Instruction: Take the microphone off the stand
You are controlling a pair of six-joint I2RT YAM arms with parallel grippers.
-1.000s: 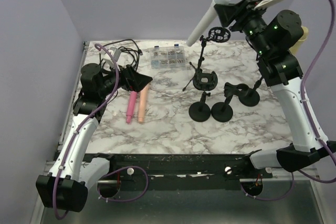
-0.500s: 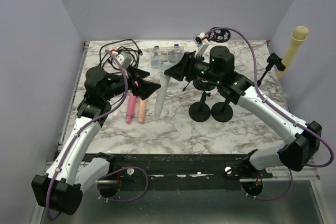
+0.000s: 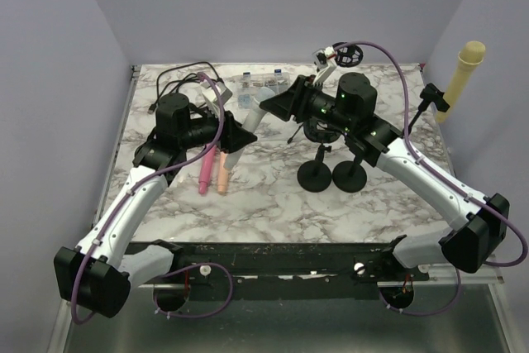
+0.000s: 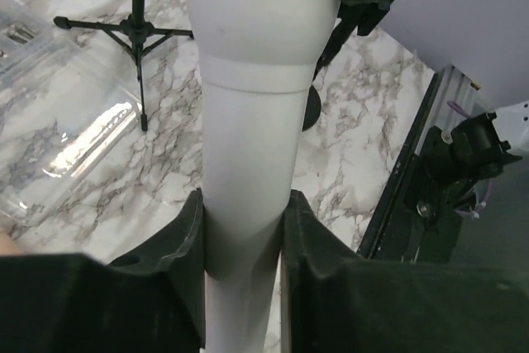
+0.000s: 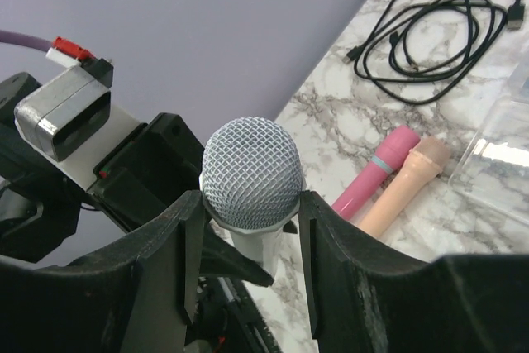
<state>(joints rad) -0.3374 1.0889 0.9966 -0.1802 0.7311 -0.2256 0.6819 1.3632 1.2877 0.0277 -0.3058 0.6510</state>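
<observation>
Found the white microphone (image 3: 252,119) off any stand, up in the air just in front of the clear box (image 3: 260,88). Clamped at both ends: handle pinched in the left gripper (image 3: 237,140), head pinched in the right gripper (image 3: 266,107).

Counted four microphones: the white one, a pink microphone (image 3: 204,173) and a peach microphone (image 3: 221,174) lying side by side on the table (image 3: 264,204), nearer than the box and to its left, and a yellow microphone (image 3: 468,65) far to the box's right. Counted three round-based stands (image 3: 314,176) nearer than the box and to its right, and one cable (image 3: 178,80) to its left.

Made out the mesh head (image 5: 250,167) only from the right wrist. Made out the smooth handle (image 4: 248,121) and a tripod stand (image 4: 136,22) best from the left wrist.
</observation>
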